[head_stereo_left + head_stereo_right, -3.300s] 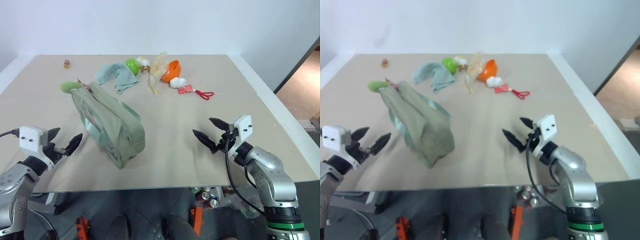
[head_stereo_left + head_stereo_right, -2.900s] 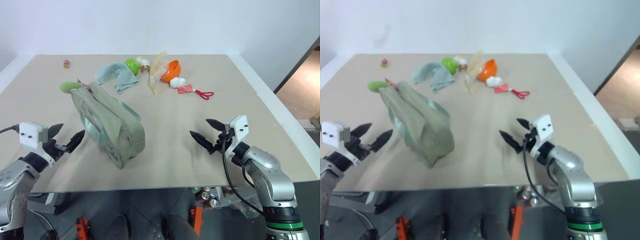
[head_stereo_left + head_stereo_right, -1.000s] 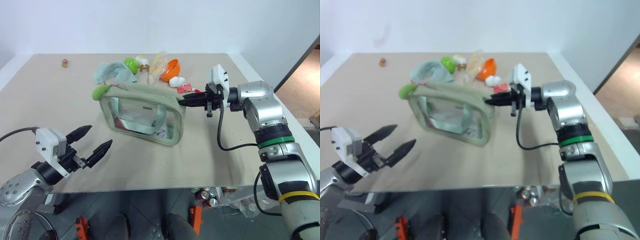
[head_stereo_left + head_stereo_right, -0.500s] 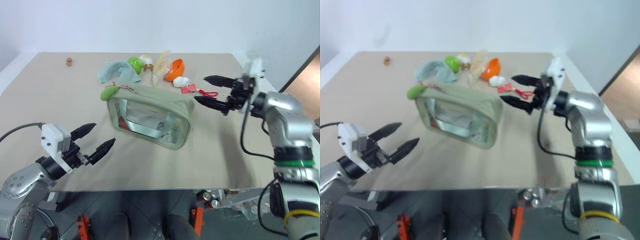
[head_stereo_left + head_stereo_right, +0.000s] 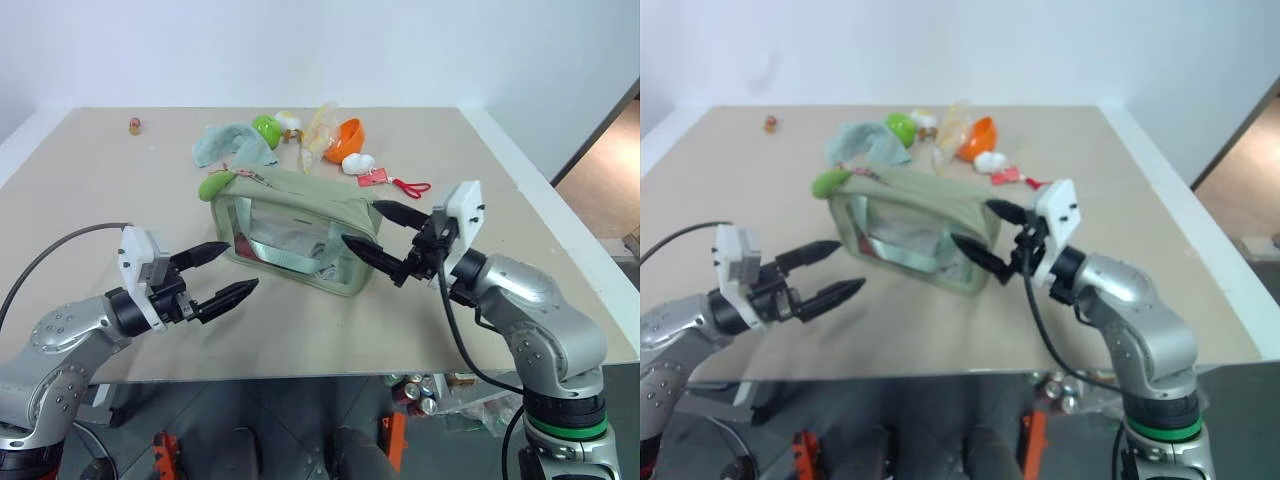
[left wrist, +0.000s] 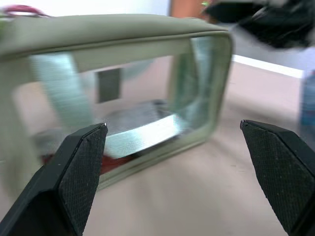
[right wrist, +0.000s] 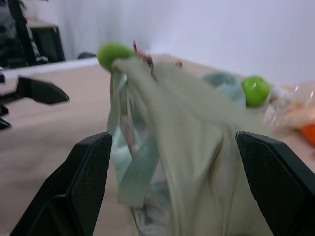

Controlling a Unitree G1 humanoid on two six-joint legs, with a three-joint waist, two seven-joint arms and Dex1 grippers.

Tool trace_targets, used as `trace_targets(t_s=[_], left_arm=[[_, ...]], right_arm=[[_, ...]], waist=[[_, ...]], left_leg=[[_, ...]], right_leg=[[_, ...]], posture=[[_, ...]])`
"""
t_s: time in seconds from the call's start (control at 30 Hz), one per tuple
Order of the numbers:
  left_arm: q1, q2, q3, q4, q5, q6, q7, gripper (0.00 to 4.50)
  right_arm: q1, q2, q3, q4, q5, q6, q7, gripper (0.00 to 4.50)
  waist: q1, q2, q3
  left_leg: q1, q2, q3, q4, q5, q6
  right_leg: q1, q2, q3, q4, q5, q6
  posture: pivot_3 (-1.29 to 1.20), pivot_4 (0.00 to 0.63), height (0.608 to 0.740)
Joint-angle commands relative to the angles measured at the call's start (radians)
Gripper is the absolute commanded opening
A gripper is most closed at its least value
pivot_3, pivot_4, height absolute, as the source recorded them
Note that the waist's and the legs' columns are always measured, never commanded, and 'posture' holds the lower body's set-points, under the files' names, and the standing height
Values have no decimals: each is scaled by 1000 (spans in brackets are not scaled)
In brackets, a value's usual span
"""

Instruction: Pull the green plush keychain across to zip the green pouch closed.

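The green pouch [image 5: 300, 195] stands upright mid-table, its clear window facing me. At its far-left top corner sits the green plush keychain [image 5: 214, 186], on a thin red cord; the right wrist view shows the keychain [image 7: 114, 51] past the pouch top [image 7: 182, 113]. My right gripper [image 5: 362, 222] is open at the pouch's right end, one finger above and one in front of that corner. The left gripper [image 5: 240, 266] is open and empty, just in front of the pouch's left end, with the pouch window [image 6: 123, 113] straight ahead between its fingers [image 6: 78, 167].
Behind the pouch lie a teal rag [image 5: 225, 142], a lime ball [image 5: 266, 128], a crumpled clear bag [image 5: 320, 125], an orange bowl [image 5: 348, 138], a white object [image 5: 357, 164] and a red tag with cord [image 5: 400, 184]. A small brown item [image 5: 133, 126] sits far left.
The right gripper, shut at the pouch's right end a second ago, opened, swung out and came back low to that end. The left gripper moved right, closer to the pouch.
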Motion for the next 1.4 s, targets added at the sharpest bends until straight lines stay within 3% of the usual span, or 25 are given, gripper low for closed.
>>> trace_targets(t_s=[0.03,0.3,0.4,0.57,0.9,1.1,1.27,1.4], left_arm=[[-53,14,-5,-23,-22,16,1,4500],[-63,14,2,-16,-5,21,3,4500],[-60,16,7,-5,7,14,2,4500],[-50,19,33,5,1,17,6,4500],[-35,34,75,-35,-52,50,30,4500],[-14,48,106,-58,-71,64,48,4500],[5,58,123,-64,-71,66,54,4500],[4,61,127,-62,-75,63,62,4500]], right_arm=[[30,-24,4,15,-35,-54,20,3630],[54,-33,10,16,-46,-98,47,885],[50,-35,15,20,-48,-130,72,57],[25,-72,38,70,-79,-261,204,57],[-136,-167,35,520,-131,-599,540,57],[-202,-155,33,620,-117,-661,602,57],[-219,-153,35,515,-55,-552,596,57],[-194,-161,58,528,-128,-589,579,57]], waist=[[0,0,0],[-1,0,0],[-1,0,0],[-1,0,0],[-1,0,0],[0,0,1],[0,1,1],[0,0,1]], left_leg=[[0,0,0,0,0,0],[0,1,-2,-2,0,0],[0,1,-2,-1,0,0],[0,0,-1,-1,0,0],[0,0,-1,0,0,0],[0,0,-1,-1,0,0],[0,0,-2,-1,0,0],[0,0,-2,0,0,0]], right_leg=[[0,0,0,0,0,0],[-1,2,-1,0,-1,-1],[0,2,-1,0,-1,0],[0,1,-1,0,-1,0],[1,1,-1,0,0,0],[1,1,-1,0,0,0],[1,1,-1,0,0,0],[1,1,-1,0,0,0]], posture=[[0,150,740],[0,150,740],[0,150,740],[0,150,740],[0,150,740],[0,150,740],[0,150,740],[0,150,740]])
